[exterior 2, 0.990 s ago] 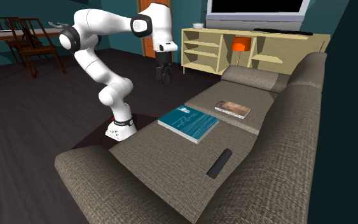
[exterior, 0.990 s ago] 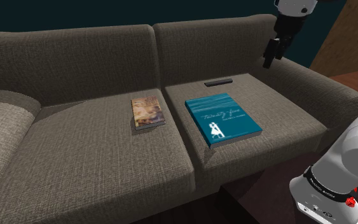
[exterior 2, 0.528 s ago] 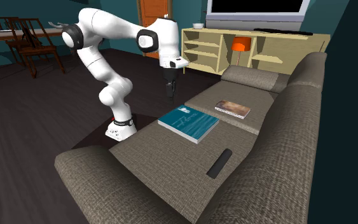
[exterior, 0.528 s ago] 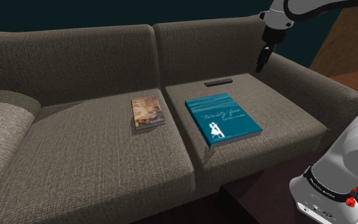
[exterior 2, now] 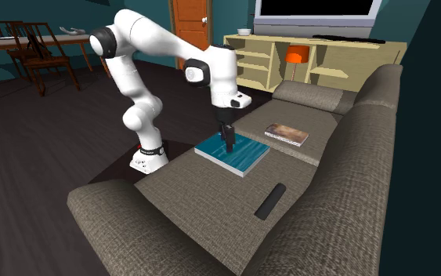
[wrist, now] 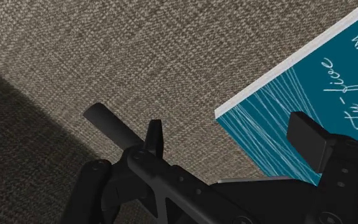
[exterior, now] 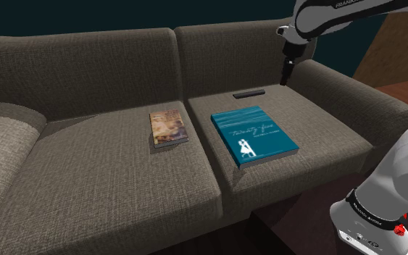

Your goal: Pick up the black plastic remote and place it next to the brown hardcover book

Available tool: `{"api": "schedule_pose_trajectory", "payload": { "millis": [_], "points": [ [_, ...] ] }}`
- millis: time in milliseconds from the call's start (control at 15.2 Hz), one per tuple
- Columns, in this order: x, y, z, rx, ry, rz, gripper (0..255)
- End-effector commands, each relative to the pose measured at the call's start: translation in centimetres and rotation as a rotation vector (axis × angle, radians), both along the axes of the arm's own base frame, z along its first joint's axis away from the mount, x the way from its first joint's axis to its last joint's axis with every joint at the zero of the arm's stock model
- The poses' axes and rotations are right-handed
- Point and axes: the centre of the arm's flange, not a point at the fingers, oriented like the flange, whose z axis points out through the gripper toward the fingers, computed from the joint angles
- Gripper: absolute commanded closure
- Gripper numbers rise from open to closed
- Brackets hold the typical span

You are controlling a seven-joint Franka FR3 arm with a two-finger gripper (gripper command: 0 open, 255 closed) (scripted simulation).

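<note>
Your claw (exterior: 287, 75) hangs in the air over the sofa (exterior: 86, 181), pointing down at the seat. In the wrist view its 2 fingers (wrist: 155, 135) stand spread apart with nothing between them except cushion fabric and a corner of the teal book (wrist: 311, 95). It grips nothing.

The black remote (exterior: 249, 94) lies flat on the seat cushion under your claw, close to the foot of the backrest. In the shoulder view it sits lower than the claw and a little to that view's left of it, not touching. In the second exterior view the remote (exterior 2: 270, 201) lies between the claw and the backrest, well apart from the fingertips.

The teal book (exterior: 253, 138) lies flat on the same cushion as the remote. In the second exterior view your claw (exterior 2: 228, 143) appears right over that book's cover, but you cannot tell from that view how high it hangs.

The brown book (exterior: 168, 127) lies flat on the neighbouring cushion, on the far side of the teal book from your claw and just past the seam between the 2 cushions. It touches neither the teal book nor the remote, and the remote is well apart from it.
</note>
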Motion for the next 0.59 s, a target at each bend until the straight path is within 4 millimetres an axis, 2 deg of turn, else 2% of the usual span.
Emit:
{"api": "schedule_pose_trajectory", "payload": {
  "millis": [0, 528],
  "points": [
    [2.1, -0.9, -1.6, -0.003, 0.002, 0.07, 0],
    [10.7, -3.3, -7.2, -0.009, 0.01, 0.332, 0]
  ]
}}
